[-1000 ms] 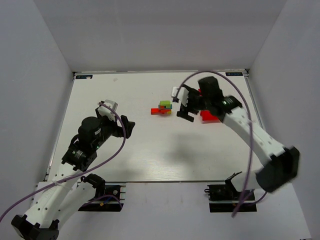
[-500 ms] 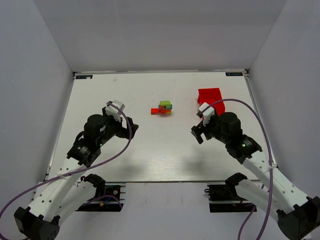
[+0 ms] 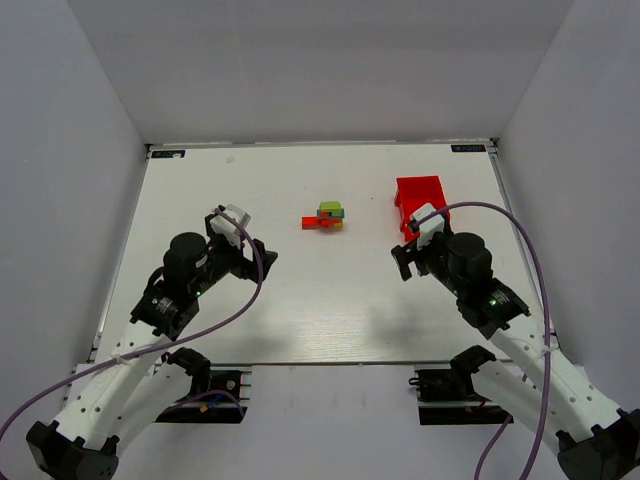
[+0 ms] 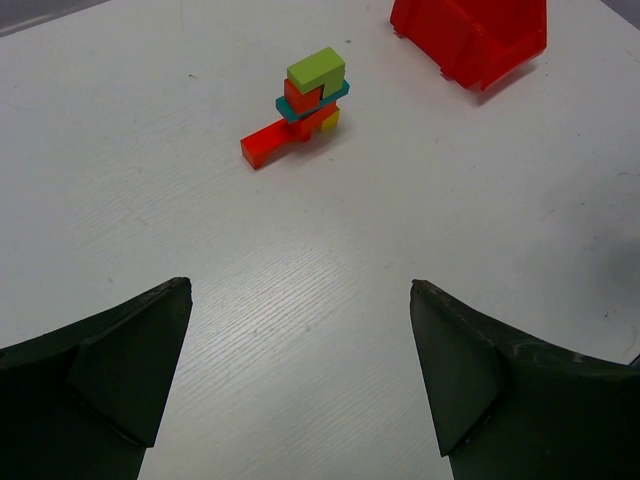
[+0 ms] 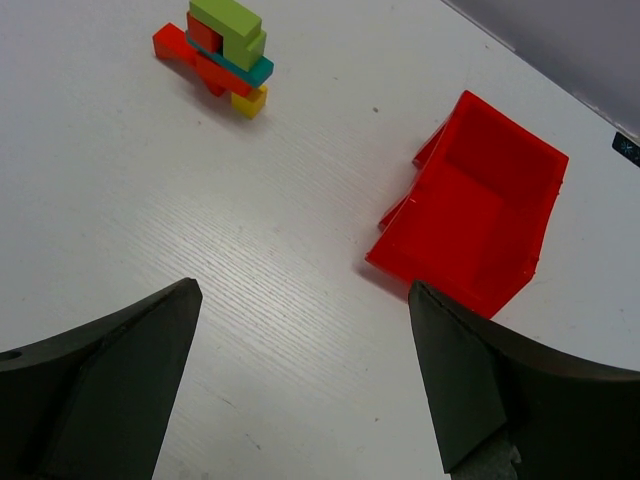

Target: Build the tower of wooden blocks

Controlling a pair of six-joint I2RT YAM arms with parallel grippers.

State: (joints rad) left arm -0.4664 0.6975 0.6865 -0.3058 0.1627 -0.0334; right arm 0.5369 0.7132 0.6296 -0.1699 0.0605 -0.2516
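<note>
The wood block tower (image 3: 325,217) stands at the table's middle back: a lime green block on top, red and teal pieces under it, a yellow cube and a red bar at the base. The left wrist view shows the tower (image 4: 305,100) far ahead, and the right wrist view has the tower (image 5: 225,50) at upper left. My left gripper (image 3: 259,253) hovers well to the tower's near left, open and empty (image 4: 298,287). To the tower's near right, my right gripper (image 3: 402,262) is also open and empty (image 5: 301,287).
A red plastic bin (image 3: 420,192) sits right of the tower, just beyond my right gripper. It shows in the left wrist view as the bin (image 4: 480,35) at top right, and in the right wrist view the bin (image 5: 480,215) looks empty. White walls enclose the table.
My right arm has pulled back from beside the tower and bin toward the near side. My left arm has shifted slightly nearer. The tower has not moved.
</note>
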